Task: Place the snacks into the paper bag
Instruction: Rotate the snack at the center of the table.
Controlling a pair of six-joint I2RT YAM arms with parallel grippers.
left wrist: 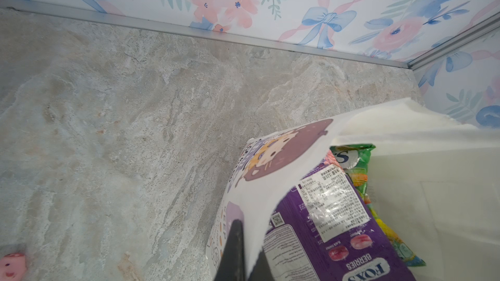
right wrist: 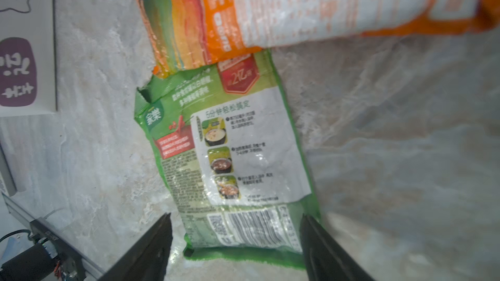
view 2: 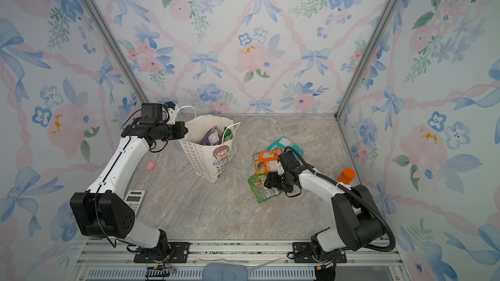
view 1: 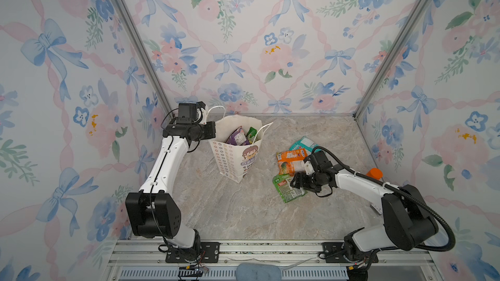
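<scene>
in both top views the paper bag (view 1: 238,158) stands upright toward the bench's (view 1: 243,212) far left corner. a purple fox's berries pouch (view 1: 237,137) and a green candy pouch (view 1: 251,131) are inside. the left gripper (view 1: 214,131) meets its rim. right of the bag lie a teal pouch (view 1: 304,143), an orange sachet (view 1: 288,162) and a green sachet (view 1: 286,191), with the right gripper (view 1: 294,181) over the last.

left wrist: the fingers (left wrist: 236,244) are clenched on the bag's wall.

right wrist: the fingers (right wrist: 151,250) are spread wide, released, either side of the green sachet's barcode end. the orange sachet overlaps its other end.
</scene>
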